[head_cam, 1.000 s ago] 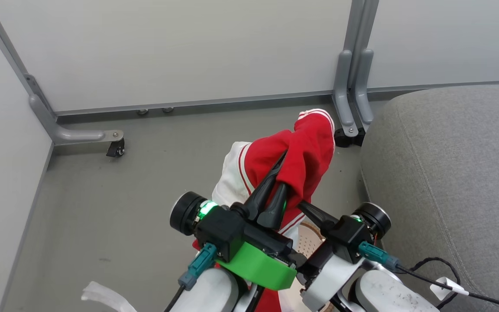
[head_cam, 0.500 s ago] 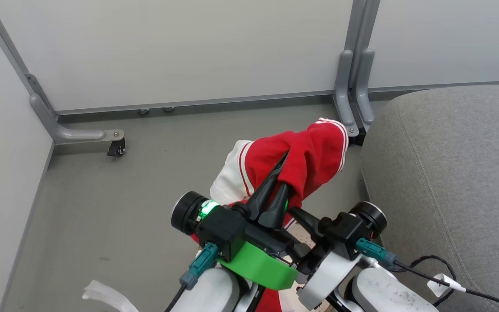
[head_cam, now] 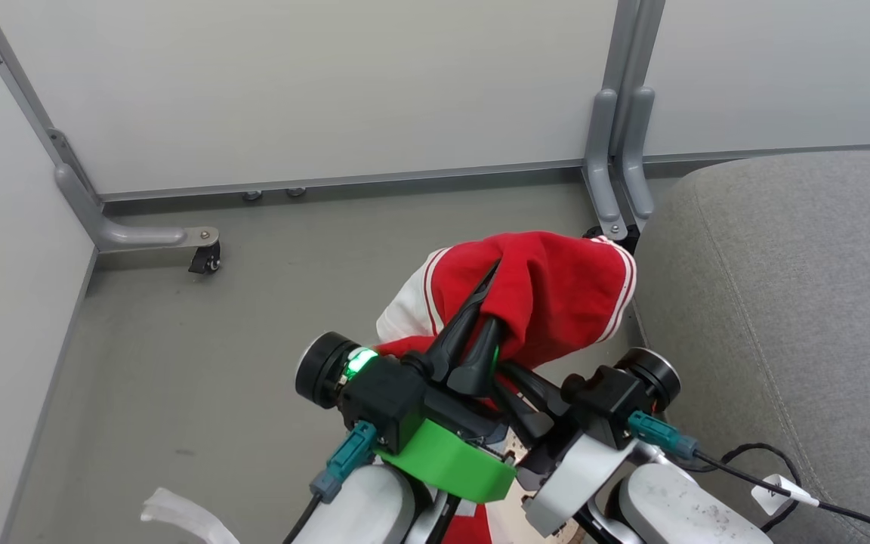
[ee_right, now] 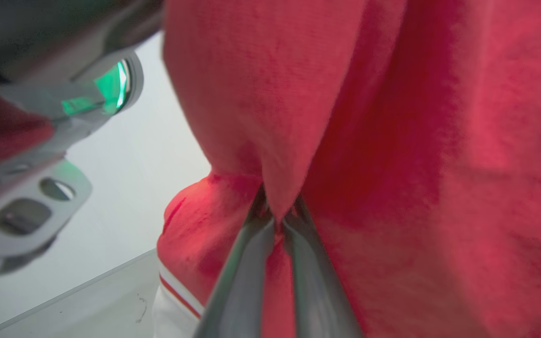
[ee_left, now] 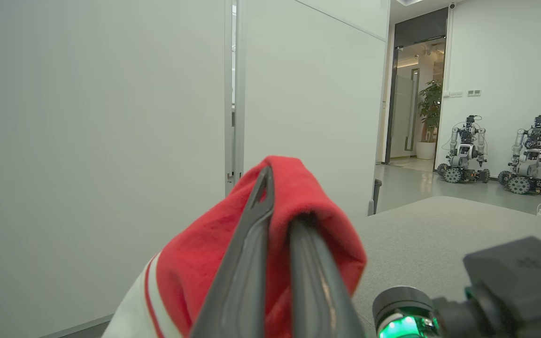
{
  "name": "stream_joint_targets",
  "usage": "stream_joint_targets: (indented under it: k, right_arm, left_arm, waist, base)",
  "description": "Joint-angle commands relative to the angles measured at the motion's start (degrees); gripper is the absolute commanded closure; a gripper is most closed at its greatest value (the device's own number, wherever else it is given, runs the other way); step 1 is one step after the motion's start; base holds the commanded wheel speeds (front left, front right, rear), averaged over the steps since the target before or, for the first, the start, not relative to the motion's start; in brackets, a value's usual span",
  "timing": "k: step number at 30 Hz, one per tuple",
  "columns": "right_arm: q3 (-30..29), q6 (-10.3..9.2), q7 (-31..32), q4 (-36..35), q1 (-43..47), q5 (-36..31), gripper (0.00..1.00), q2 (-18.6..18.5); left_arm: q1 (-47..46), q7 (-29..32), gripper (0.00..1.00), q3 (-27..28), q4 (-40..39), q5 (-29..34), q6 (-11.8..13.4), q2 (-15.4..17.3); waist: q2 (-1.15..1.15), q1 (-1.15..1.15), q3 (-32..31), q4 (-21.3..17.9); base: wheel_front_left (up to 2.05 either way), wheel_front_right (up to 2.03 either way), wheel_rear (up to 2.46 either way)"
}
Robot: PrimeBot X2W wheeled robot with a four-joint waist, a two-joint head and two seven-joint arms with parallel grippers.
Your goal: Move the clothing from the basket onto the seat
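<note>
The clothing (head_cam: 556,295), soft, light and limp by my judgement, hangs in the air just beside the seat (head_cam: 782,302), a red fold pinched in my left gripper (head_cam: 495,298), another nipped by my right gripper (ee_right: 276,213); bunched folds give the surest hold.
</note>
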Motion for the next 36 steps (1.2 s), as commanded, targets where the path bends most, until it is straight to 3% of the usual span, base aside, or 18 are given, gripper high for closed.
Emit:
stream_joint_targets:
  k: [1,36]
  right_arm:
    - [-0.34,-0.10,0.00,-0.27,0.73,0.50,1.00,-0.21]
    - [-5.18,-0.10,0.00,-2.96,2.64,-0.98,1.00,0.24]
  left_arm:
    - [-0.30,-0.01,1.00,0.44,0.17,0.15,-0.06,0.16]
    - [1.06,-0.01,1.00,1.71,0.31,0.99,-0.66,0.16]
  waist:
    - [0.00,0.00,-0.02,-0.01]
    - [0.00,0.00,-0.34,-0.14]
  base:
    - [0.00,0.00,0.00]
    - [0.00,0.00,0.00]
